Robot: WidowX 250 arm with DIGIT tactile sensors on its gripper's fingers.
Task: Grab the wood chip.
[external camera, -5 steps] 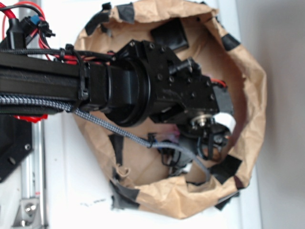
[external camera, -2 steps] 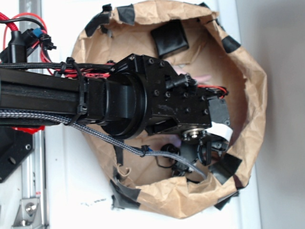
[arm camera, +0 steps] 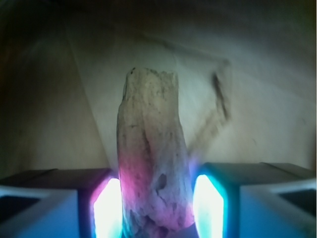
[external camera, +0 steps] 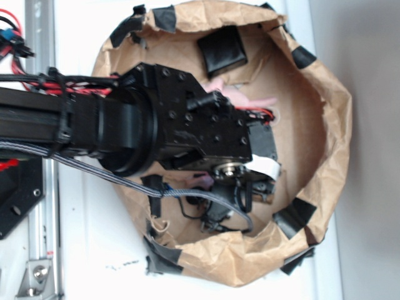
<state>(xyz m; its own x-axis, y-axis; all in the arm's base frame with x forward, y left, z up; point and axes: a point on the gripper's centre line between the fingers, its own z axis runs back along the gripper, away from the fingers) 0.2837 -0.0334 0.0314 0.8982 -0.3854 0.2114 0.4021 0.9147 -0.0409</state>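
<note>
inside the brown paper nest [external camera: 325,125], the wood chip [arm camera: 151,153] stands between the glowing pads [arm camera: 106,208] of the end effector [arm camera: 157,210], its long axis running to 12 o'clock in the wrist view. the pads press its lower flanks, so it looks gripped. in the exterior view the end effector [external camera: 247,187] hides the chip. against the earlier frames, the arm has drawn back toward 9 o'clock, uncovering more of the pink toy [external camera: 240,98].

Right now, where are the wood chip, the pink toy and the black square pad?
wood chip [arm camera: 151,163]: wrist view, middle of its face.
pink toy [external camera: 240,97]: exterior view, its visible edge.
black square pad [external camera: 222,50]: exterior view, its centre.
</note>
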